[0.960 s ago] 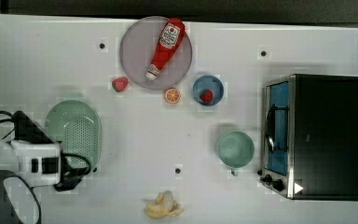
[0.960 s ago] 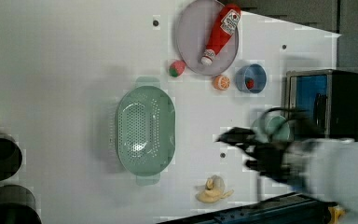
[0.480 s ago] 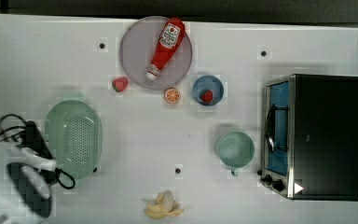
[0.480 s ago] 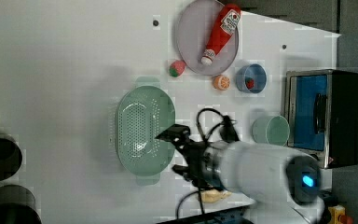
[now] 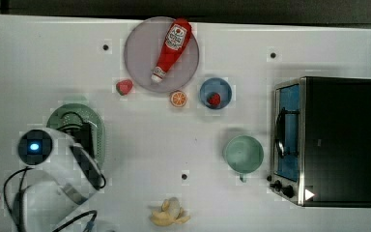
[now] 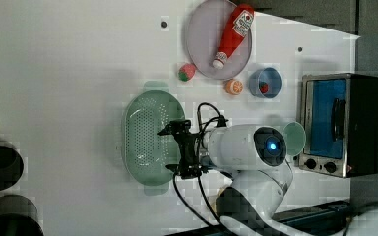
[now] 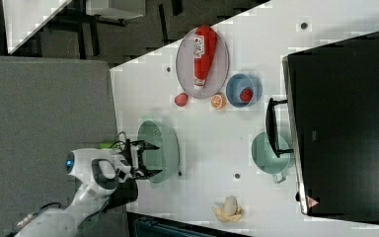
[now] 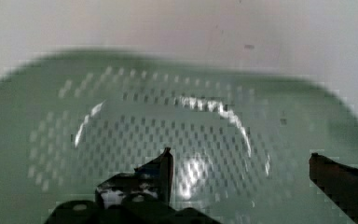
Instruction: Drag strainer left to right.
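Note:
The strainer [image 6: 145, 132] is a pale mint-green oval colander dotted with small holes, lying on the white table at the top view's left [image 5: 63, 118]. My gripper [image 6: 173, 150] is open and hovers over the strainer's rim on the left view's right side, one finger toward each end of that long side. In the wrist view both dark fingertips [image 8: 167, 156] frame the perforated bowl of the strainer [image 8: 135, 116], with nothing between them. In the right view the gripper [image 7: 150, 159] reaches over the strainer [image 7: 165, 148] from the right view's left. The white arm [image 5: 60, 164] covers the strainer's near part in the top view.
A grey plate [image 5: 140, 53] carries a ketchup bottle [image 5: 170, 48]. Near it lie a strawberry [image 5: 124, 87], an orange half [image 5: 178, 98] and a blue bowl [image 5: 216, 93]. A teal cup [image 5: 243, 153] stands beside the toaster oven [image 5: 326, 140]. A banana [image 5: 169, 215] lies at the front.
The arm has swung in toward the strainer and the gripper now hangs over its rim. The strainer lies where it was. The fingers stay open.

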You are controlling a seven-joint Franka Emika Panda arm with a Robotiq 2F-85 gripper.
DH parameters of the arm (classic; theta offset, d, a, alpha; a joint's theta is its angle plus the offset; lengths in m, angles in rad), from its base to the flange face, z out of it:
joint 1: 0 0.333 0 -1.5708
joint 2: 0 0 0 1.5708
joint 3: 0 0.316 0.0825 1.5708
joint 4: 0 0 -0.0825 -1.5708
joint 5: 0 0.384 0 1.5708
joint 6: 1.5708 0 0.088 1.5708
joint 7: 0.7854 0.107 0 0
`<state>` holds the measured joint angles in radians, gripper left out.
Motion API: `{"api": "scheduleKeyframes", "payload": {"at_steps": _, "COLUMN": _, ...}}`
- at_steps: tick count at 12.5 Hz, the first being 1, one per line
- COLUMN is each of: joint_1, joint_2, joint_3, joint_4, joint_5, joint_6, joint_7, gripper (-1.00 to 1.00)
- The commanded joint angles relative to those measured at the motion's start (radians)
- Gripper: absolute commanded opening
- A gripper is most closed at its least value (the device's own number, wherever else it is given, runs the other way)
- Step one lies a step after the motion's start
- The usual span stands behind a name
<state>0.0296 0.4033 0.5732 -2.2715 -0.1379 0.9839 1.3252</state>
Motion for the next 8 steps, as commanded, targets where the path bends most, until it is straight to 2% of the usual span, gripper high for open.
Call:
{"api": "scheduleKeyframes", "payload": {"at_steps": 1, "joint_1": 0.006, "joint_2": 0.03, "joint_3": 0.011, "joint_4": 0.014, "joint_5": -0.058, "joint_6": 0.065, "joint_7": 0.146, "gripper": 1.0}}
{"api": "scheduleKeyframes", "payload": {"at_steps": 5, "joint_1": 0.045, "joint_2": 0.106, "joint_3": -0.073, "joint_4": 0.015, "joint_5": -0.098, "joint_6": 0.16, "joint_7": 0.145, "gripper": 1.0}}
{"api": "scheduleKeyframes", "payload": {"at_steps": 8, "joint_1": 0.051, "joint_2": 0.109, "joint_3": -0.11, "joint_4": 0.012, "joint_5": -0.113, "joint_6": 0.159, "joint_7": 0.146, "gripper": 1.0}}
